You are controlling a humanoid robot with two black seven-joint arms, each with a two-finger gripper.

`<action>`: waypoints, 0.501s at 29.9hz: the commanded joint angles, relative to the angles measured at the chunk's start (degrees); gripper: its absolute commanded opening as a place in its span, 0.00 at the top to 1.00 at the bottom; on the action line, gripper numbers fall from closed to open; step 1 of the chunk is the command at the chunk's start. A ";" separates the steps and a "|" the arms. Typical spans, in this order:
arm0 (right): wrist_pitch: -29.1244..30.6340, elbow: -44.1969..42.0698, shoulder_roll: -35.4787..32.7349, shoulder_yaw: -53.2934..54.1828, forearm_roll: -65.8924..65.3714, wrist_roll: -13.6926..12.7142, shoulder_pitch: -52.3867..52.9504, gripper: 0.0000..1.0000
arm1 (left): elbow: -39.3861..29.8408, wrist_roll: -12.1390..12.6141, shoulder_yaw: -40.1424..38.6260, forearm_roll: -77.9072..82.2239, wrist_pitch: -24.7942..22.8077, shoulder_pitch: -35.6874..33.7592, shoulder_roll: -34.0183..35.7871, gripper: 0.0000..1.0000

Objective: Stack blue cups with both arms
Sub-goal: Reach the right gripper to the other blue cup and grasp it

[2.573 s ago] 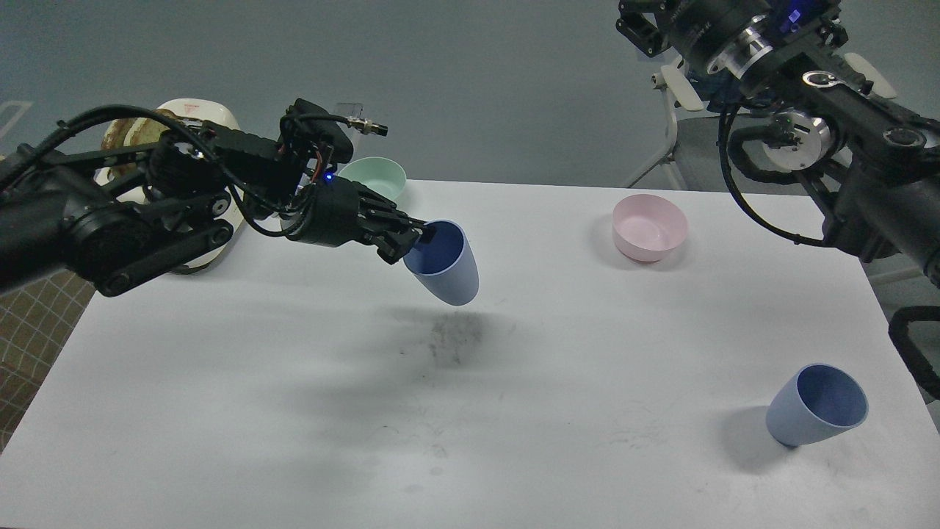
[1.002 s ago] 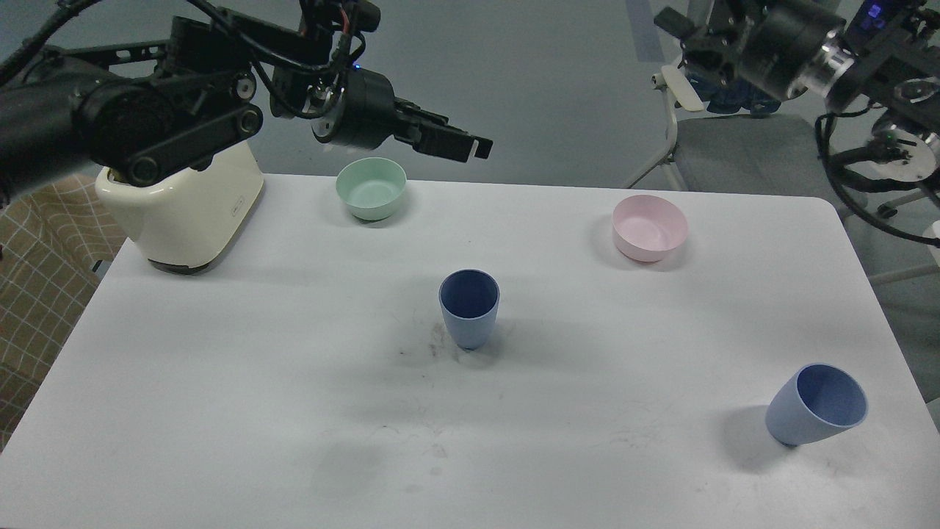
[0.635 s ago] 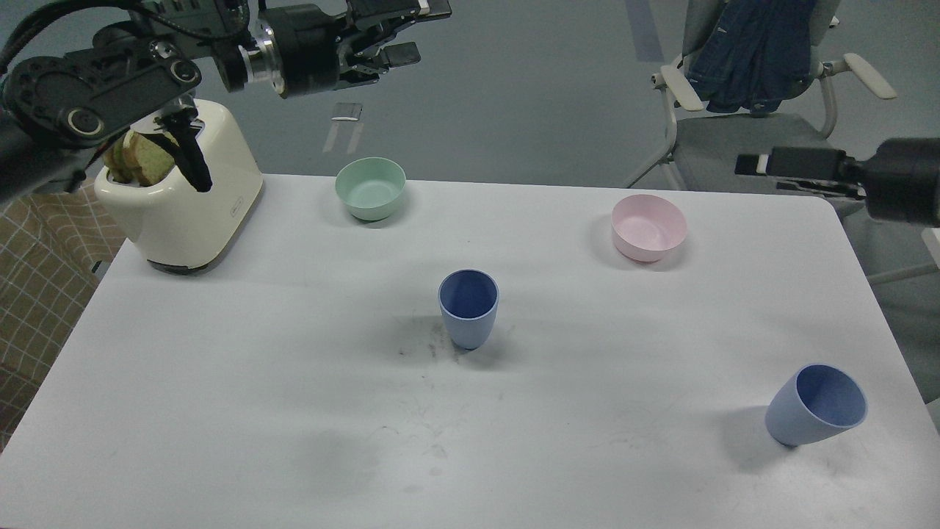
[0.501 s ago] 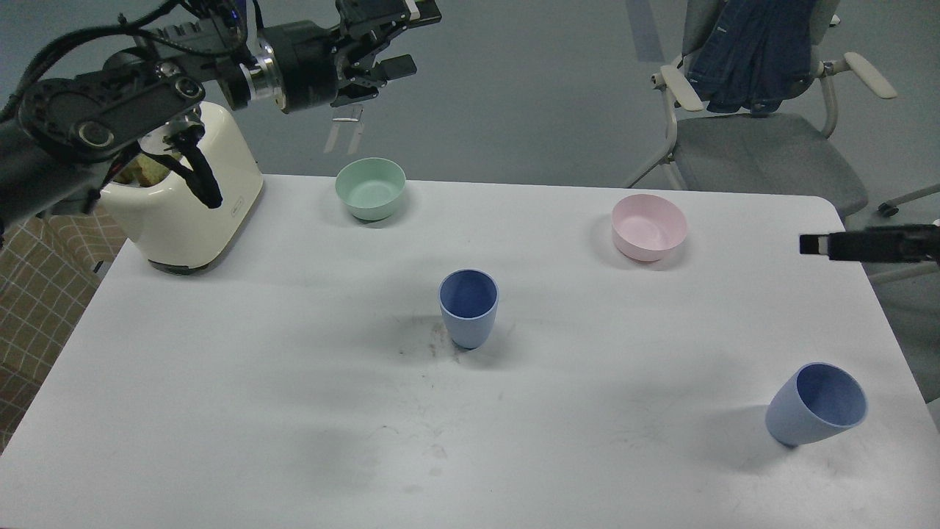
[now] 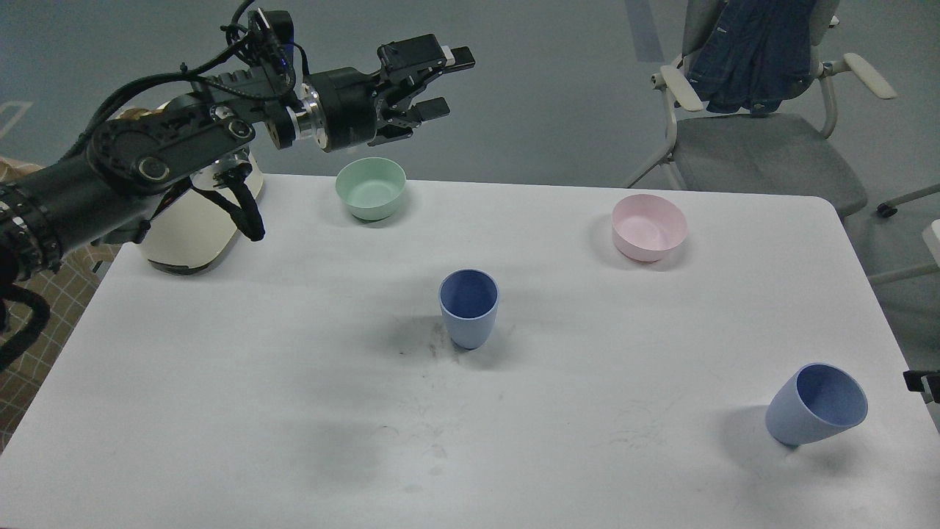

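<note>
Blue cups: one [image 5: 469, 308] stands upright mid-table [image 5: 220, 382]; the other [image 5: 815, 405] leans tilted near our right edge, well apart.
Left gripper [image 5: 439, 82]: fingers spread, empty, raised behind the mint bowl [image 5: 371, 188].
Right gripper [image 5: 921, 382]: perhaps that dark tip at the edge; we cannot tell its state.

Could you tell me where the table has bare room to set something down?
The near-left stretch of the table, in front of the cream toaster and left of the centre blue cup, is bare. So is the strip between that cup and the right blue cup. The far edge holds the green bowl and pink bowl.
</note>
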 commanded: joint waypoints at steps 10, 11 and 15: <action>-0.16 0.66 4.29 -0.32 1.30 -0.01 -2.01 0.20 | 0.00 0.00 -0.08 0.09 -0.09 0.10 0.07 0.03; -0.16 0.66 4.38 -0.32 1.30 -0.01 -2.18 0.22 | 0.00 0.00 -0.08 0.09 -0.09 0.10 0.07 0.03; -0.60 -0.39 6.75 -0.32 1.91 -0.01 -2.97 0.25 | 0.00 0.00 -0.08 0.00 -0.09 0.19 0.15 0.03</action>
